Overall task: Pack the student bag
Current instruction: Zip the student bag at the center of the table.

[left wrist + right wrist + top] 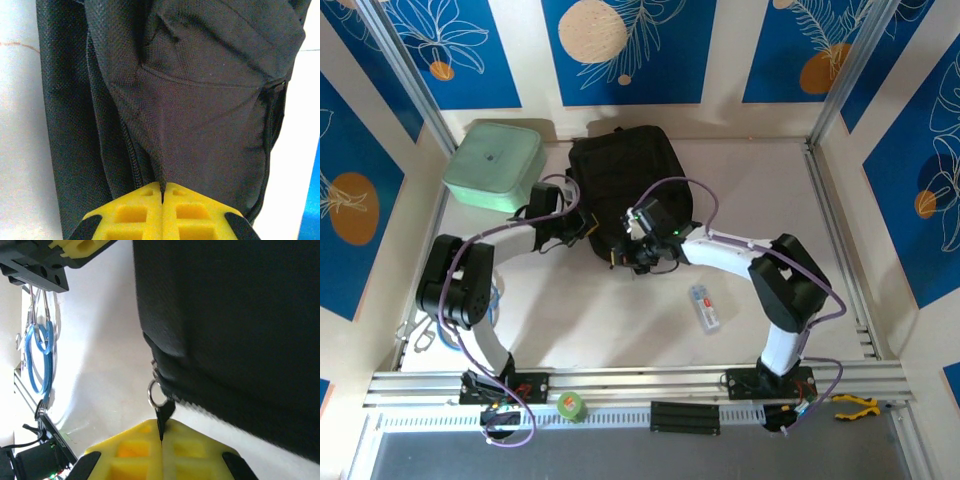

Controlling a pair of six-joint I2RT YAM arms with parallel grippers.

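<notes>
**Opening the student bag: both claws on its near edge**

- **Student bag** (625, 175): large black backpack, lying flat on the bench (760, 200) at upper centre of the overhead view. Its near edge faces the arms.
- **Left claw** (162, 192): closed, with a fold of the bag's black fabric pinched between the yellow fingers. The cloth rises from the pinch in a taut crease. Judged purpose: to anchor the bag so it does not slide when the zip is pulled.
- **Right claw** (161, 437): closed on the dark zipper pull (164, 412), at lower centre of the right wrist view. The pull hangs from a small metal ring (155, 392) at the bag's edge. Judged purpose: to run the zip open.
- **Mint-green box** (492, 165): lidded, upper left of the overhead view, just beside the bag.
- **Small white-and-blue packet** (704, 307): on the bench at centre right, apart from the bag. Its exact nature cannot be told.

Stage, as judged: the bag is being opened and nothing looks packed yet. Risk: the thin pull could slip from the fingers.
</notes>
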